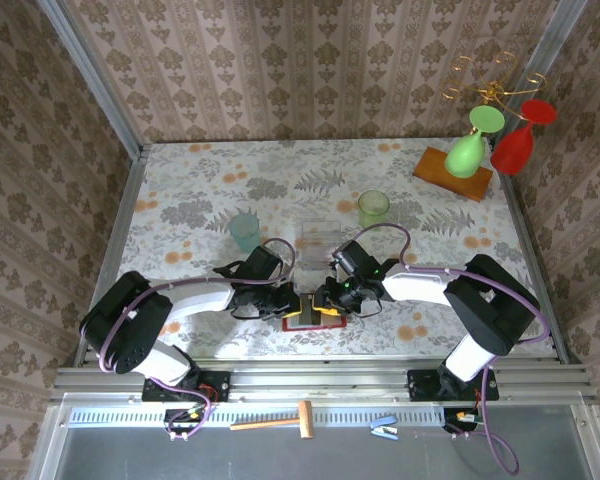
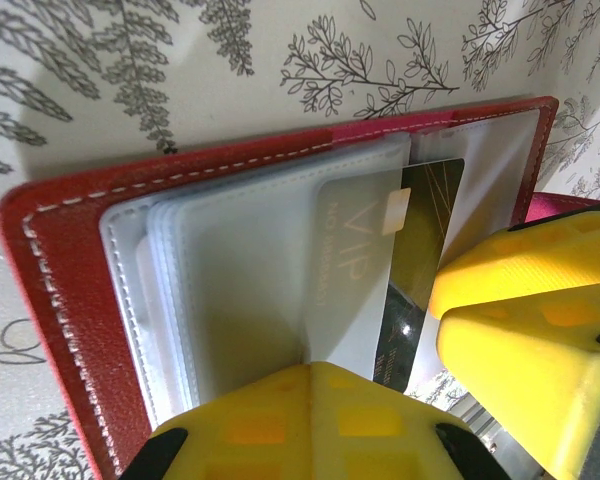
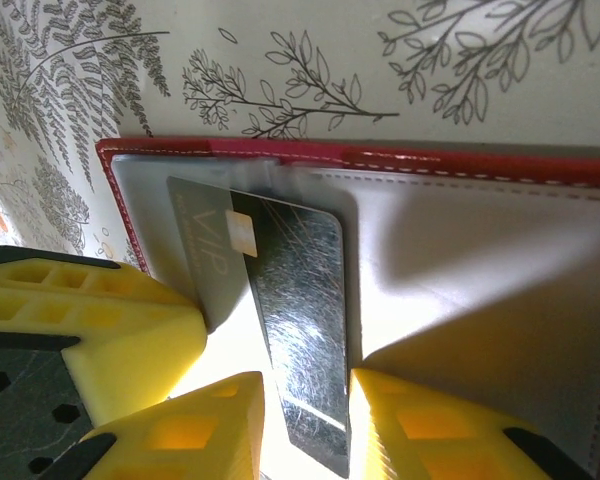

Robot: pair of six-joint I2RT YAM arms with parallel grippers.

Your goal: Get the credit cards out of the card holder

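The red card holder (image 1: 292,325) (image 2: 60,300) (image 3: 480,160) lies open on the table between both arms, its clear sleeves fanned out. A pale "VIP" card (image 2: 355,270) (image 3: 202,265) sticks out of a sleeve, and my left gripper (image 1: 298,303) (image 2: 312,368) is shut on its near edge. A black card (image 2: 425,220) (image 3: 300,300) lies tilted just beside it, half out of the holder. My right gripper (image 1: 330,300) (image 3: 305,385) stands partly open astride that dark card. One finger (image 3: 420,430) touches its edge and a bright gap shows at the other finger (image 3: 205,430).
Behind the holder stands a clear plastic box (image 1: 320,243), with a teal cup (image 1: 245,231) to its left and a green cup (image 1: 373,208) to its right. At the back right, a wooden stand (image 1: 453,172) holds a green glass (image 1: 467,150) and a red glass (image 1: 513,148).
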